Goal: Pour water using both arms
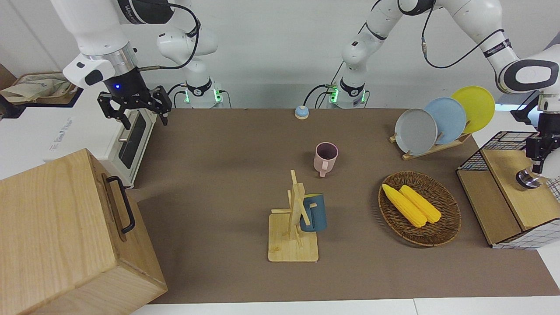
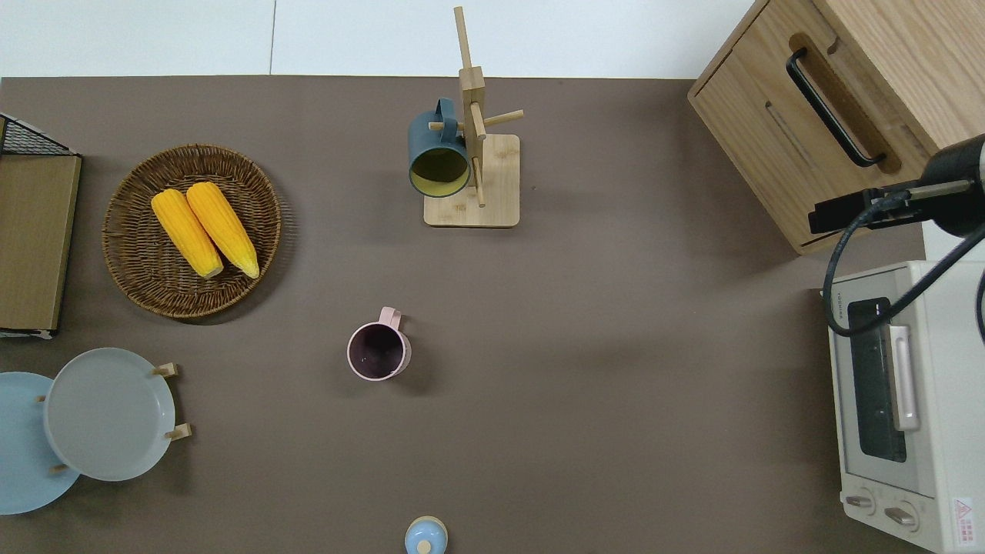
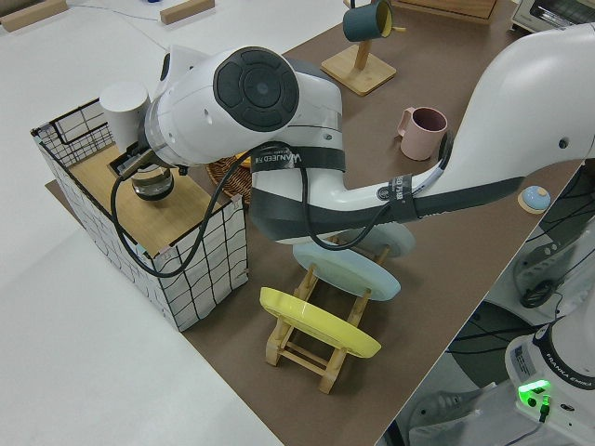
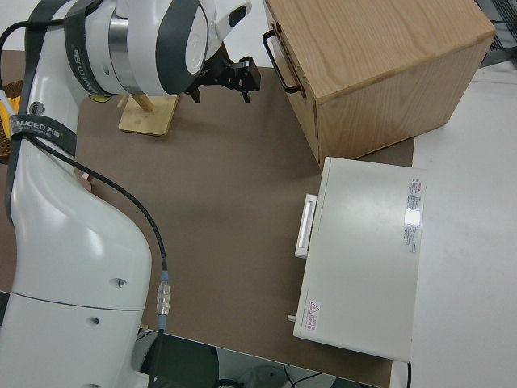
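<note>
Brown matting (image 1: 227, 175) was laid over the white table, w/ both arms reaching in from the robots' edge. At the right arm's end a large wooden box (image 1: 61, 236) w/ a black handle was set, and a white toaster oven (image 2: 900, 400) was placed nearer to the robots than the box. At the left arm's end a wire-sided crate w/ wooden lid (image 1: 507, 192) was seen, w/ a plate rack (image 1: 433, 146) holding grey, blue and yellow plates nearer to the robots. A round wicker basket (image 2: 138, 261) w/ two corn cobs (image 2: 204, 231) was placed beside the crate, toward the table's middle.

Near the middle a wooden mug stand (image 2: 481, 177) was set, w/ a dark blue mug (image 2: 439, 154) hung on a peg. A pink mug (image 2: 377, 350), upright and apart from the stand, was seen nearer to the robots. A small blue bell (image 1: 301, 112) was set at the robots' edge.

Right gripper (image 1: 133, 109) was held over the toaster oven's end of the table, fingers spread apart, nothing held. Left gripper (image 1: 536, 164) was lowered over the crate's lid at a white cylinder w/ a metal base (image 3: 139, 139); whether it was clamped could not be told.
</note>
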Controlling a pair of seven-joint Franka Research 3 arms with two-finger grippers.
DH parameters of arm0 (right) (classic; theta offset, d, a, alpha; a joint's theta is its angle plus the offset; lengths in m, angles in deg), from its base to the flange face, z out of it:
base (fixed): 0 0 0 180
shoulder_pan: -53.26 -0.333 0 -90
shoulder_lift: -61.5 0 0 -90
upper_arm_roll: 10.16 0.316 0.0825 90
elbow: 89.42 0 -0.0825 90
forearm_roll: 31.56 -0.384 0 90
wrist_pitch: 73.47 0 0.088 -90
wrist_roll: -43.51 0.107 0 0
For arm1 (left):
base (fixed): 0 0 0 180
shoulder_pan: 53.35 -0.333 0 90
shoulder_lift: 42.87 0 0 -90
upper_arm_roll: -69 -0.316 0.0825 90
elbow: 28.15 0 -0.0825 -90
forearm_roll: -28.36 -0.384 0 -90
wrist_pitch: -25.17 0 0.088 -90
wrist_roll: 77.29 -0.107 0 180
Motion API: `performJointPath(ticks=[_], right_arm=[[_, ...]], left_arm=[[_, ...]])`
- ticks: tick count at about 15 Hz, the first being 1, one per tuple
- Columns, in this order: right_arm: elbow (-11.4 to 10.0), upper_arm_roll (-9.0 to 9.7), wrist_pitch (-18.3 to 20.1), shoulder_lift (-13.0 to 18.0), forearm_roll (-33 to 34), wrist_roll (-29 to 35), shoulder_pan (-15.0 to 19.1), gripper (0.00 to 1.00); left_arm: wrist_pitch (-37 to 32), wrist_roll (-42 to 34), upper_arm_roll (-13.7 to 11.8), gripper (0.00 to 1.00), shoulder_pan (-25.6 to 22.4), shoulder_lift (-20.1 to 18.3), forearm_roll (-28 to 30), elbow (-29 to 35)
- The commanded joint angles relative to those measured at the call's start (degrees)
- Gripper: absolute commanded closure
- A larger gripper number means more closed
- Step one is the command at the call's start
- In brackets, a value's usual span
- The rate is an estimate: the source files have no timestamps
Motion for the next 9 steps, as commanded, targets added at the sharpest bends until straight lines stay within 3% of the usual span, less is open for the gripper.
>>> performJointPath(ticks=[1,6,9], right_arm=[[-0.69,0.11,-0.48,0.58,-0.21,-0.84,0.1,0.009],[-0.69,0.11,-0.48,0.58,-0.21,-0.84,0.1,0.009],[-0.69,0.11,-0.48,0.58,-0.21,-0.92,0.1,0.009]], left_arm=[[1.57,-1.87,0.12,1.0,-0.27,0.07,0.99,0.26],[1.66,-3.19,-0.06,1.0,-0.27,1.04,0.98,0.79],[1.66,-3.72,-0.06,0.83,-0.27,1.22,0.89,0.79]])
